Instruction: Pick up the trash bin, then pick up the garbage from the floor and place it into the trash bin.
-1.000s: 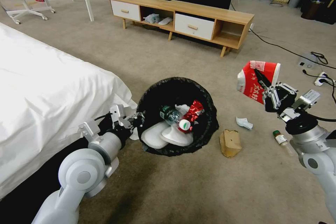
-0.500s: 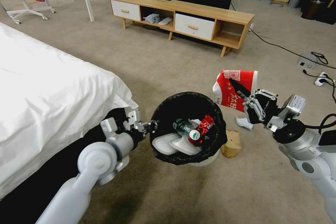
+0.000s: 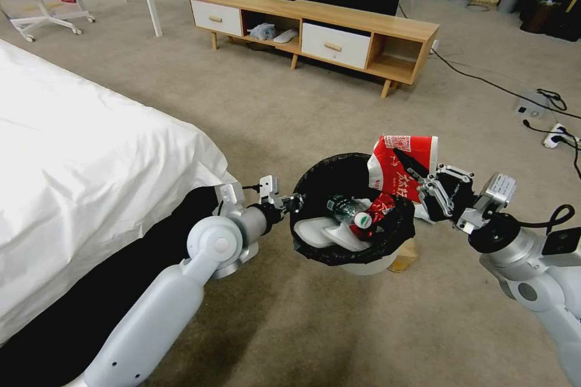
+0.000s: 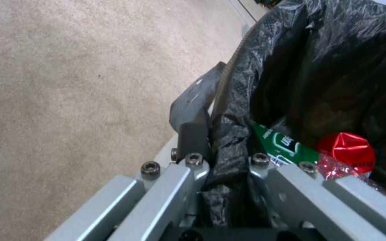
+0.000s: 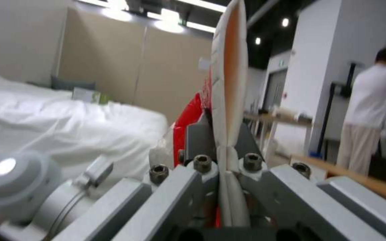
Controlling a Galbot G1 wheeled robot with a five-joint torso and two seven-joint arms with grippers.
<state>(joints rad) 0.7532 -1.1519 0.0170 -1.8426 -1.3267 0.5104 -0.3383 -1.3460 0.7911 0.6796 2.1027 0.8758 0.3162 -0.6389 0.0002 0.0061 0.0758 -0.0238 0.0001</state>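
Note:
The trash bin (image 3: 363,266), white with a black liner, hangs in front of me. My left gripper (image 3: 295,202) is shut on its near-left rim; in the left wrist view that gripper (image 4: 222,110) pinches the black liner (image 4: 300,67). Inside lie a green-labelled bottle (image 3: 346,209), a crumpled red foil wrapper and flat white pieces (image 3: 321,233). My right gripper (image 3: 417,178) is shut on a flattened red-white paper cup (image 3: 399,166), held at the bin's far-right rim. A brown paper bag (image 3: 404,257) peeks out on the floor behind the bin.
A bed with a white sheet (image 3: 78,163) fills the left side. A low wooden cabinet (image 3: 315,27) stands across the carpet. Cables and a power strip (image 3: 554,133) lie at the right. Open carpet stretches in front of and beyond the bin.
My left arm has carried the bin to the right. My right gripper has brought the paper cup leftward, from well clear of the bin to its right rim.

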